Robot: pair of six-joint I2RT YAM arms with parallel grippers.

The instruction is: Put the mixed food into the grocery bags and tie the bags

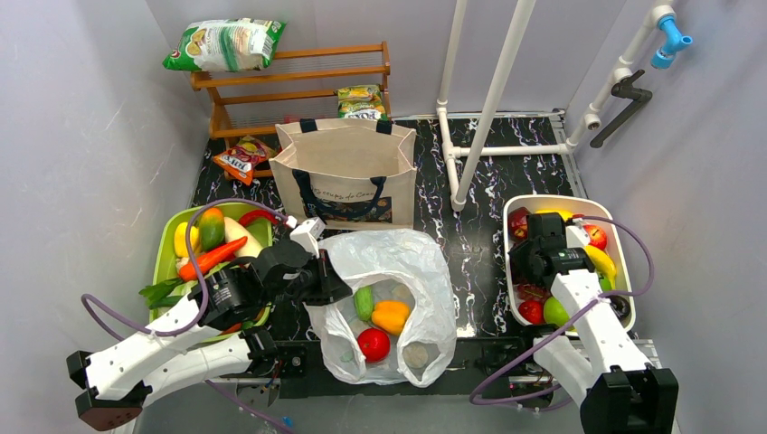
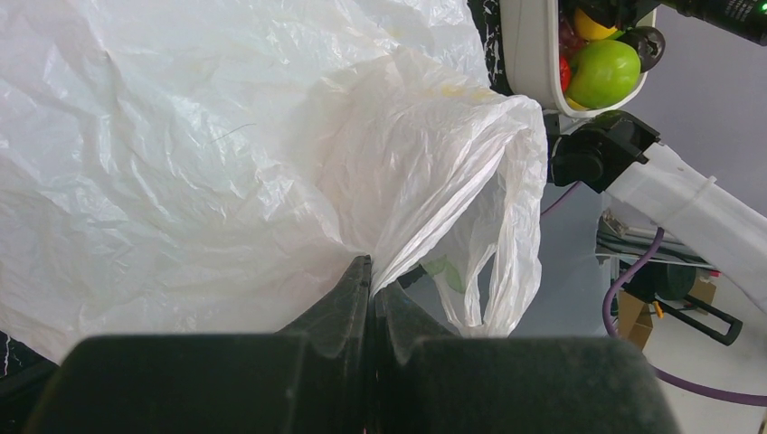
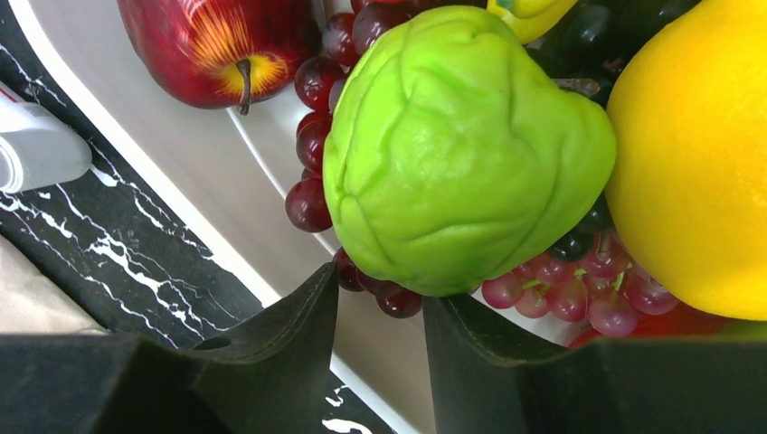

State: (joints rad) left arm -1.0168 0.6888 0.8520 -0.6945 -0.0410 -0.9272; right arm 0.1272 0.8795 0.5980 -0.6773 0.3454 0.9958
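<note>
The white plastic bag (image 1: 389, 262) lies open at the front centre. It holds a green vegetable (image 1: 364, 301), an orange pepper (image 1: 390, 316) and a red tomato (image 1: 374, 344). My left gripper (image 1: 327, 282) is shut on the bag's left edge; in the left wrist view (image 2: 373, 278) the film is pinched between the jaws. The beige canvas tote (image 1: 344, 172) stands open behind it. My right gripper (image 1: 540, 240) is open over the white tray (image 1: 626, 312). In the right wrist view (image 3: 384, 294) its jaws sit just below a lumpy green fruit (image 3: 461, 145) and red grapes (image 3: 312, 149).
A green tray (image 1: 165, 258) of vegetables sits at the left under my left arm. A wooden rack (image 1: 289, 77) at the back carries snack packets (image 1: 224, 43), and another packet (image 1: 242, 160) lies beside it. White pipes (image 1: 493, 99) stand at the back right.
</note>
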